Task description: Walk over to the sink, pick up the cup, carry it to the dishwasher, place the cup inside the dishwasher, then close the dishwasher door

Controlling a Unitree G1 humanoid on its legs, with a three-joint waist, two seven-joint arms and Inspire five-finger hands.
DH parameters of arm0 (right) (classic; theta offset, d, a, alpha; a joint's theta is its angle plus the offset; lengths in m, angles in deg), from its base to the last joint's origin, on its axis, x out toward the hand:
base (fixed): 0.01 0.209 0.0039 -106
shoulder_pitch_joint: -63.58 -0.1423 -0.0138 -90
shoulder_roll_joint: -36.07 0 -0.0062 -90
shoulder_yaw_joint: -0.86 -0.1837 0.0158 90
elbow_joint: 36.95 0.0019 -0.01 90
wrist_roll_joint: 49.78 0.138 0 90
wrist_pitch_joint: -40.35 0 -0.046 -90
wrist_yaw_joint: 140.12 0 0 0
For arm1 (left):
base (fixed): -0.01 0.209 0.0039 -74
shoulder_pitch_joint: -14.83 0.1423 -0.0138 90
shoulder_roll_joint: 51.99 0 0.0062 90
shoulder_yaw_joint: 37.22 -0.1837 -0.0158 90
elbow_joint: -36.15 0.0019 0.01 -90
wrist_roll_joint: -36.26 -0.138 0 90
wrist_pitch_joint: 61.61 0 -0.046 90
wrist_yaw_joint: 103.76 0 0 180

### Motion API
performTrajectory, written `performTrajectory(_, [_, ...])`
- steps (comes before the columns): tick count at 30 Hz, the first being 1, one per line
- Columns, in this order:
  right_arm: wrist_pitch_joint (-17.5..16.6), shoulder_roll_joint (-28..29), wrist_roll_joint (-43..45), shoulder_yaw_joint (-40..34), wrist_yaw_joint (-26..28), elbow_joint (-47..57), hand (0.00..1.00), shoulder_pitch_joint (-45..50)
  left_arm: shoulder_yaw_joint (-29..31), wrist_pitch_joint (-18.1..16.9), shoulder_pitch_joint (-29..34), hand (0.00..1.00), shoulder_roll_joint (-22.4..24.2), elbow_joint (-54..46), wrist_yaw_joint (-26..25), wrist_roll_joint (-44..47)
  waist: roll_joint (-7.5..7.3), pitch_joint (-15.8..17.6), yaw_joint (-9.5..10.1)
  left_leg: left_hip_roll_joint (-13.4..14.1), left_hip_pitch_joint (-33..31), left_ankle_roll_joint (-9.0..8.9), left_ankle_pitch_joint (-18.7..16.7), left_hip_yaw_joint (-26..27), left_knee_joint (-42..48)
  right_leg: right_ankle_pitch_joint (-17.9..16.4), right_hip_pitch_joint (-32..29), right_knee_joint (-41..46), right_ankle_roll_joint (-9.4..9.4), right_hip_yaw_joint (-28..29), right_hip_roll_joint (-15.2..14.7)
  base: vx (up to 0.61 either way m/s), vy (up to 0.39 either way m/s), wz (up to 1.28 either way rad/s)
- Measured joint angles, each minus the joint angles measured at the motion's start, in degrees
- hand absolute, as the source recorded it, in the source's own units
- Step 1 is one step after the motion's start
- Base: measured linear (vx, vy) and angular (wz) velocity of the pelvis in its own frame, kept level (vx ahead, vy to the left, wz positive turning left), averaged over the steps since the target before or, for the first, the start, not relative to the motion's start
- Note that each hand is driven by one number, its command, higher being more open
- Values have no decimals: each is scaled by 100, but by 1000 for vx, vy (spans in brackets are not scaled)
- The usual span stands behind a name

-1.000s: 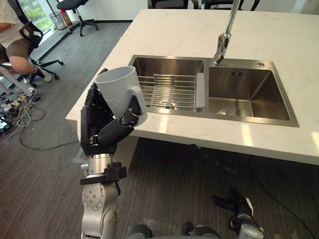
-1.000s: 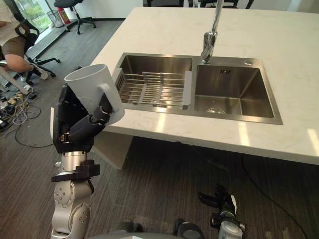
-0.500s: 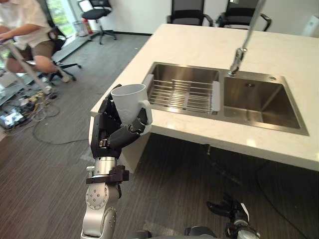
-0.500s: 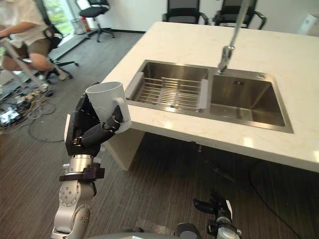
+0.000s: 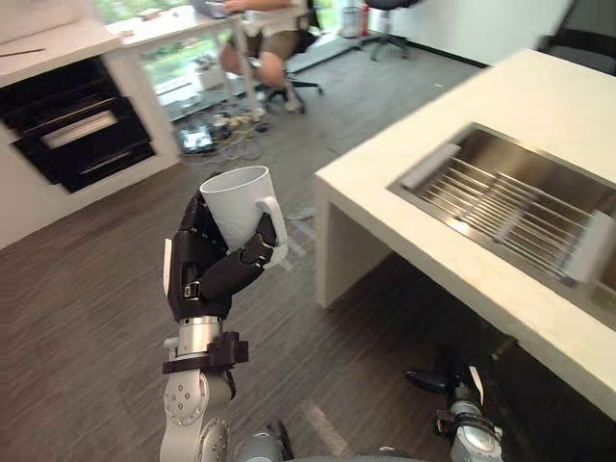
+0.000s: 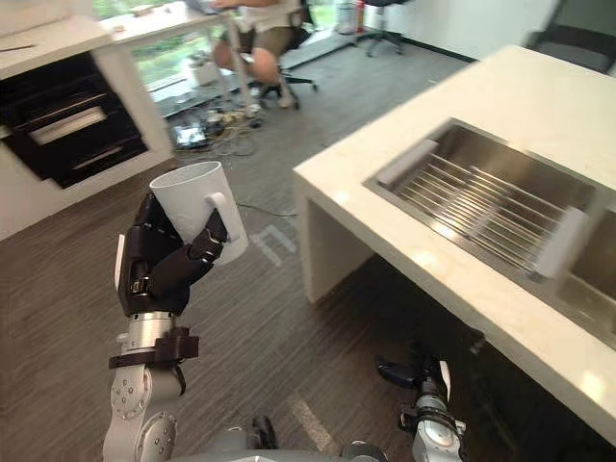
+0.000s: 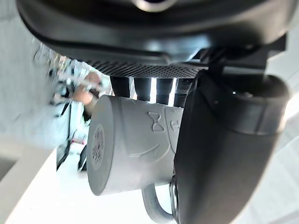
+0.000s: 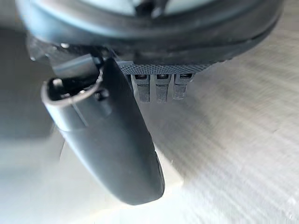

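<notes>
The cup (image 5: pixel 234 207) is held upright, mouth up, at about 9 o'clock in the head view, well clear of the floor and apart from the counter (image 5: pixel 539 87). The left hand (image 5: pixel 197 274) is closed on it: its fingers (image 5: pixel 248 260) are curled round the body beside the handle. The right hand (image 5: pixel 452 397) hangs low at 5 o'clock, its fingers loosely straight and holding nothing. The sink (image 5: pixel 460 229) lies at 3 o'clock, and a dark appliance front (image 5: pixel 82 125), judged to be the dishwasher, at 10 o'clock. The carry is judged to be under way. The cup should be kept level, the grasp left unchanged, and the walk aimed at 10 o'clock, well clear of the seated person (image 5: pixel 274 29) at 12 o'clock.
</notes>
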Motion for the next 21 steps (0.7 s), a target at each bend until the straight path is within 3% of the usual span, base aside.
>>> performTrajectory(2, [1, 37, -15, -3, 15, -76, 90, -214, 236, -5, 131, 30, 7, 18, 10, 6, -99, 64, 15, -353, -11, -38, -312, -110, 159, -340, -37, 466, 174, -73, -446, 74, 296, 58])
performTrajectory(4, [9, 43, -59, 11, 38, -119, 90, -261, 362, 6, 215, 30, 17, 36, 9, 6, -137, 95, 13, -546, 12, 43, -605, -205, 406, -463, -101, 1116, 165, 15, -727, 116, 233, 46])
performTrajectory(6, [35, 70, -73, 22, 80, -217, 90, -274, 401, 32, 229, 30, -15, 42, 9, 4, -149, 119, -44, -649, 63, 172, -833, -447, 638, -309, -503, 2264, -2, 586, -884, 167, 175, 66])
performTrajectory(7, [68, 107, -100, 27, 109, -314, 90, -274, 399, 34, 233, 30, -58, 48, 11, 2, -157, 153, -121, -660, 179, 192, -938, -660, 694, -329, -641, 2685, 16, 1083, -738, 238, 118, 87])
performTrajectory(9, [86, 129, -208, 48, 126, -338, 90, -273, 401, 24, 236, 30, -104, 44, 11, 3, -158, 174, -143, -658, 352, 174, -1011, -892, 673, -432, -835, 2702, 52, 1608, -457, 232, 66, 70])
performTrajectory(11, [85, 130, -231, 79, 128, -259, 90, -276, 382, 23, 229, 30, -149, 45, 10, 4, -171, 168, -155, -695, 449, 143, -1007, -1141, 675, -446, -1063, 2352, 75, 2140, -173, 198, 10, 66])
performTrajectory(13, [85, 120, -236, 81, 134, -152, 90, -184, 282, 23, 181, 30, -296, 47, 13, 5, -264, 112, -248, -868, 494, 137, -1009, -1601, 652, -381, -1122, 1480, 184, 2819, 88, 235, -65, 115])
performTrajectory(14, [86, 119, -259, 81, 132, -151, 90, -181, 278, 22, 179, 30, -309, 48, 7, 6, -315, 86, -259, -934, 500, 131, -1013, -1702, 653, -291, -1114, 1241, 233, 2883, 83, 247, -140, 107])
performTrajectory(15, [87, 122, -284, 97, 148, -128, 90, -163, 300, 22, 179, 30, -308, 45, 7, 5, -461, 18, -241, -1060, 527, 82, -1041, -1817, 677, 199, -1102, 789, 234, 2868, 7, 246, -204, 87])
performTrajectory(16, [87, 82, -291, 142, 160, -50, 90, -117, 320, 32, 185, 30, -281, 73, -1, 5, -467, -12, -163, -1041, 535, -21, -1142, -1908, 794, 370, -1011, 652, 493, 2824, 18, 251, -232, 74])
performTrajectory(18, [87, 31, -298, 161, 212, 90, 90, -44, 311, 25, 289, 30, -126, 66, 0, 4, -292, -94, 25, -798, 534, -153, -1245, -2075, 855, 438, -754, 330, 384, 2608, 236, 210, -220, 39])
performTrajectory(21, [82, -27, -346, 199, 269, 232, 90, -54, 325, 20, 324, 30, -7, 61, 6, 4, -261, -116, 132, -622, 585, -194, -1240, -2264, 710, 526, -515, -11, 251, 2404, 419, 121, -181, 23])
